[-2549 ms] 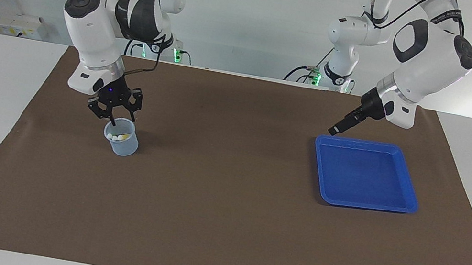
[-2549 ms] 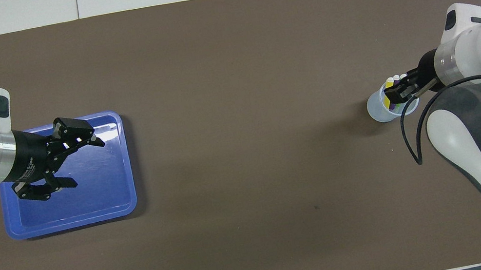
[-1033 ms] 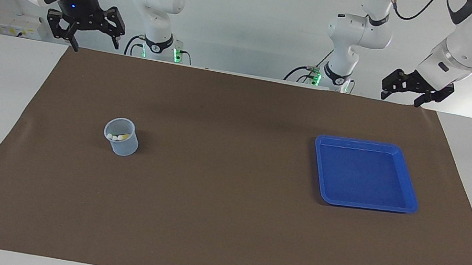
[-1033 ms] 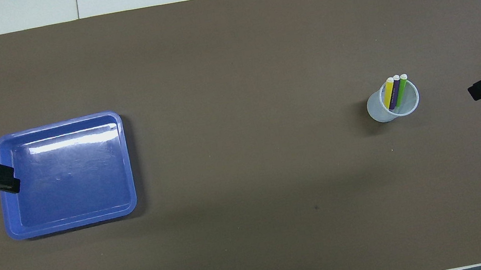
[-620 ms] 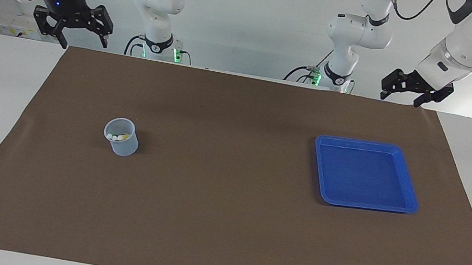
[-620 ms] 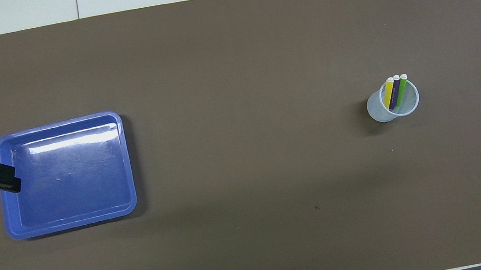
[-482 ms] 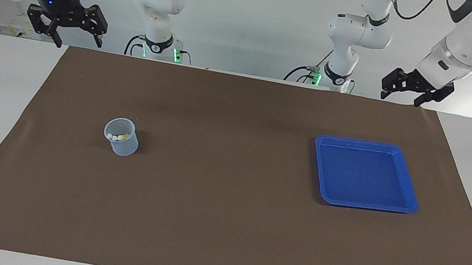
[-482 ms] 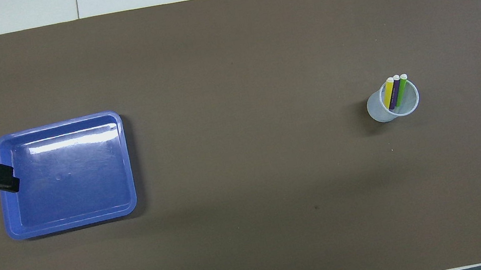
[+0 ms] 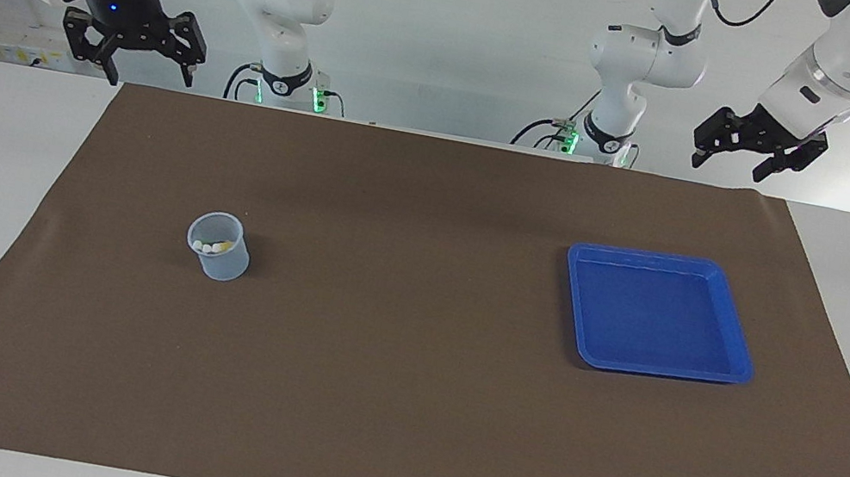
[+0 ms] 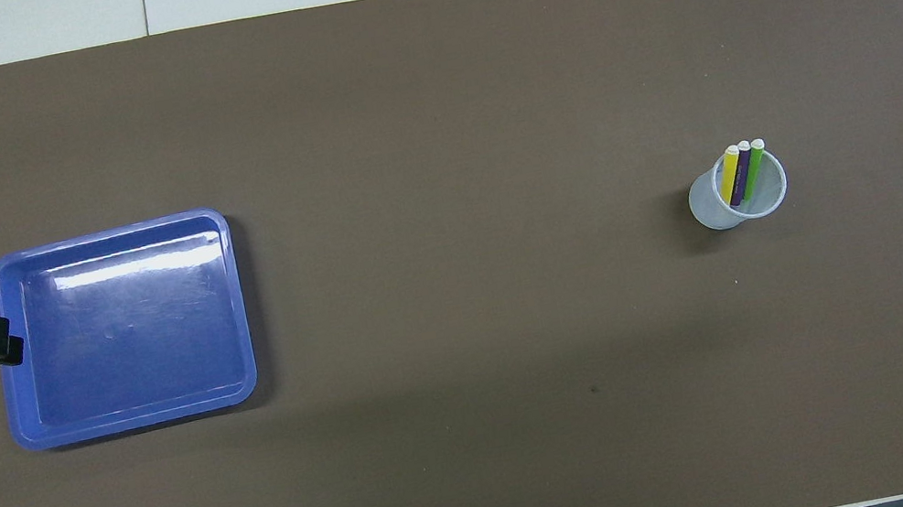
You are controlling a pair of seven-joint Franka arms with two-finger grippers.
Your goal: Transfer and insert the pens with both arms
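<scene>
Task looks finished: 3 pens (image 10: 742, 171) standing in cup (image 10: 737, 196), tray (image 10: 26, 431) bare. Right gripper (image 9: 133, 51) and left gripper (image 9: 758, 150) raised, released, holding nothing. No next move needed.

i see a yellow pen (image 10: 730, 173), purple pen (image 10: 740, 174) and green pen (image 10: 753, 167) in a translucent pale cup (image 10: 716, 212), a blue tray (image 10: 137, 420), a brown mat (image 10: 426, 109).
</scene>
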